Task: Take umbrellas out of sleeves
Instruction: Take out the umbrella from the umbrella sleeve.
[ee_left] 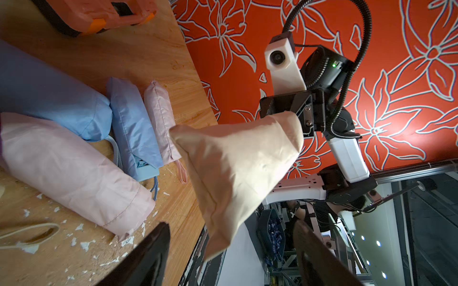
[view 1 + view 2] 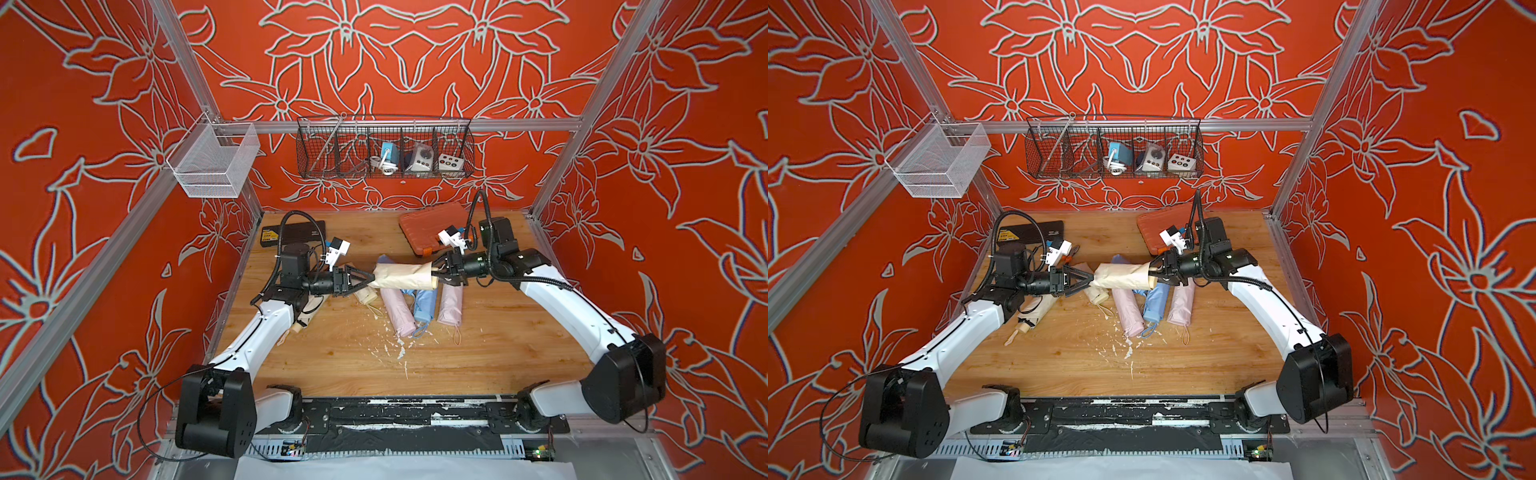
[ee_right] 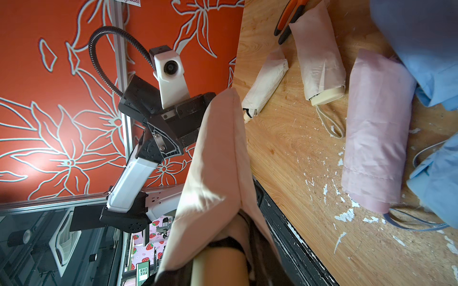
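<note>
The right claw (image 2: 438, 272) is closed on the handle end of a cream folding umbrella (image 3: 220, 267). This umbrella sits inside a limp cream fabric sleeve (image 2: 403, 276). The sleeved umbrella is held roughly level in the air above the wooden counter (image 2: 498, 353), just in front of the orange plastic case (image 2: 432, 226), on the robot's side of it.

The left claw (image 2: 368, 280) has its jaws apart, one on either side of the sleeve's closed tip. In the left wrist view the tip hangs between the two black fingers (image 1: 148, 257). Whether they touch the fabric cannot be told.

Items lying on the counter in front of the case, beneath or beside the held sleeve:
- A pale pink sleeved umbrella (image 2: 399, 309), a light blue sleeved umbrella (image 2: 424, 305) and a second pale pink sleeved umbrella (image 2: 451, 303) lie side by side.
- A further light blue fabric roll (image 2: 384, 262) lies nearest the case, partly hidden by the held sleeve.
- A short cream umbrella (image 2: 365, 295) lies under the left claw.
- Another cream umbrella (image 2: 305, 316) lies under the left forearm.

Orange-handled pliers (image 2: 1073, 251) and a flat black box (image 2: 291, 235) lie toward the left-arm side of the case. White flakes (image 2: 395, 345) are scattered well in front of the case.
</note>
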Robot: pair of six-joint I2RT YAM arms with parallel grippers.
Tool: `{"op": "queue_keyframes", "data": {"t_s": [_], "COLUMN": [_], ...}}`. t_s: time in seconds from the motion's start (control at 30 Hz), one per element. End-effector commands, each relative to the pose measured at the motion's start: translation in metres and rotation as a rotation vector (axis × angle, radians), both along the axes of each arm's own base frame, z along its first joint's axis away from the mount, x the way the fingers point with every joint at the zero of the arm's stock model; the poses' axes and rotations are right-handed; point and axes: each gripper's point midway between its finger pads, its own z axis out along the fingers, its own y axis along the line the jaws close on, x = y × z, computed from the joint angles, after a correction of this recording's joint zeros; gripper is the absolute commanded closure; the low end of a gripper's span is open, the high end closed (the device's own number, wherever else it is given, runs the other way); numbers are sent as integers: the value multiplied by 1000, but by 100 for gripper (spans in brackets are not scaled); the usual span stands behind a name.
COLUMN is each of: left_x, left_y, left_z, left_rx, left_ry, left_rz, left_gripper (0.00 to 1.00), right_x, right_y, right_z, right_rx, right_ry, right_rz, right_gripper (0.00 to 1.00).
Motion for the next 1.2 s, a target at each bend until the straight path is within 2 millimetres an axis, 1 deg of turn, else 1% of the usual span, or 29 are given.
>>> {"op": "queue_keyframes", "data": {"t_s": [0.0, 0.23, 0.37, 0.4, 0.5, 0.7, 0.87, 1.17], "left_x": [-7, -4, -2, -2, -1, 0, 1, 9], "left_y": [-2, -3, -4, -5, -5, -5, -5, -5], "left_z": [10, 9, 8, 9, 9, 9, 9, 13], "left_rx": [-15, -15, -13, -13, -13, -11, -9, -11], "left_ry": [-46, -42, -42, -43, -42, -42, -40, -44], "left_rz": [-51, -57, -61, -64, -65, -61, -56, -43], "left_gripper": [23, 27, 31, 32, 42, 50, 53, 53], "right_x": [-4, -4, -3, -3, -3, -4, -6, -9], "right_y": [1, 2, 4, 4, 5, 5, 6, 7], "right_z": [24, 27, 31, 32, 34, 35, 35, 35], "right_rx": [56, 79, 92, 95, 100, 104, 108, 114], "right_ry": [-69, -62, -63, -65, -64, -65, -62, -60], "right_rz": [31, 36, 39, 39, 41, 42, 46, 53], "right_gripper": [100, 100, 100, 100, 100, 100, 100, 100]}}
